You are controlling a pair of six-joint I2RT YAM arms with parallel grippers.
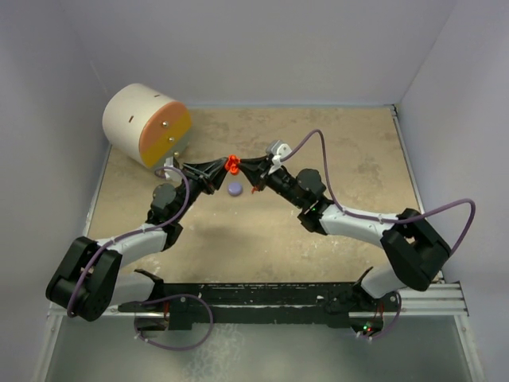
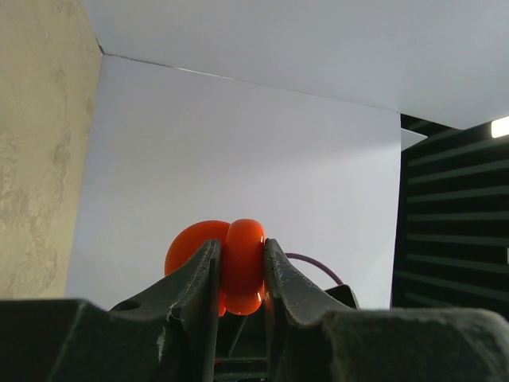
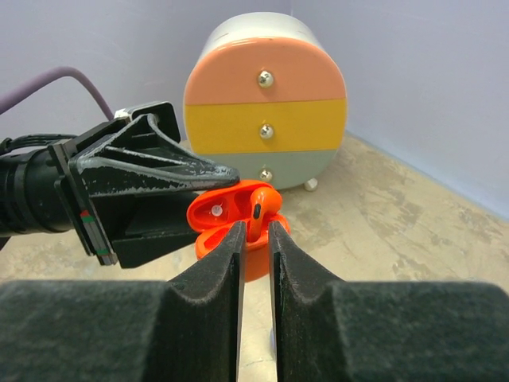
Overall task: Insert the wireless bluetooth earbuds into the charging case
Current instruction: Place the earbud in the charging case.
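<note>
Left gripper (image 2: 241,251) clamps the red case (image 2: 191,245) aloft. Right gripper (image 3: 256,230) flanks a red earbud (image 3: 259,205) sitting in it. Gripping or loose? Can't tell.

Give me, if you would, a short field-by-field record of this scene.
left claw: shut on the red case, which is open
right claw: fingertips either side of a red earbud; whether it grips cannot be told
red earbud: sitting in the red case
lavender disc: on the table, close to both claws
drawer cabinet: round, three drawer fronts, far left corner
</note>
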